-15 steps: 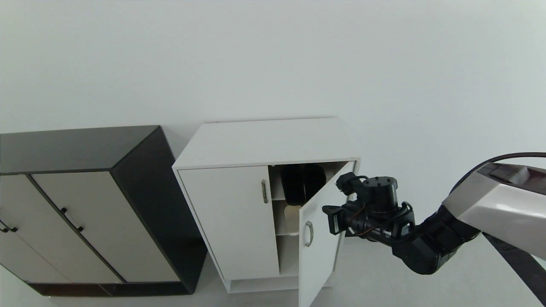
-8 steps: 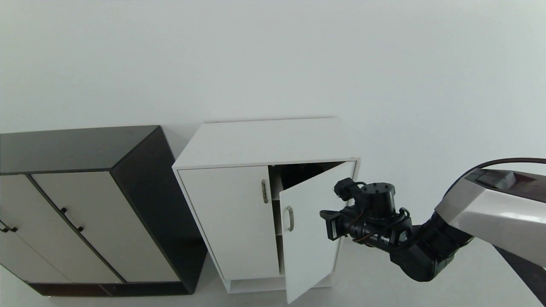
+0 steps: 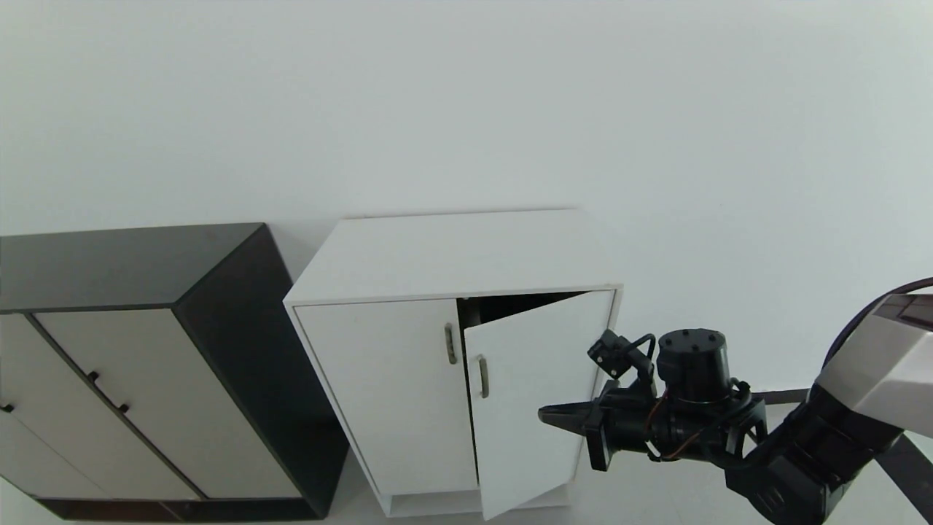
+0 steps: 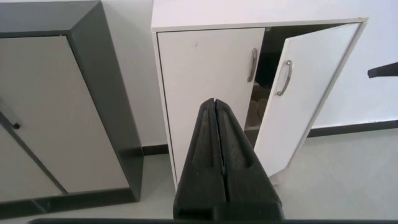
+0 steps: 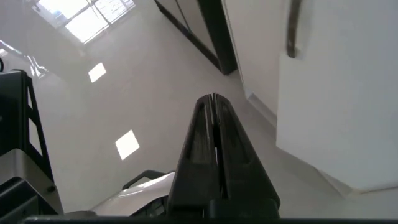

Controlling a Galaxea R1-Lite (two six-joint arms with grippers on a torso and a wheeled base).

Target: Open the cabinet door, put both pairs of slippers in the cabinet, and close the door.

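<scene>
having swung nearly shut, cabinet door (image 3: 536,386) stands by the closed, empty right gripper (image 3: 547,417).

A plain white wall (image 3: 466,109) runs across the whole back of the room, bare and evenly lit. Against it on the left stands a dark cabinet (image 3: 124,262) with a black top and side, pale beige doors (image 3: 168,408) and slim black handles (image 3: 106,391); a dark plinth runs under it. A black baseboard (image 4: 354,129) lines the foot of the wall. The floor (image 4: 348,180) is light grey and glossy, carrying bright square patches of light (image 5: 127,144) and a gridded, window-like glare (image 5: 87,15) (reflection or real pane, hard to tell).
</scene>
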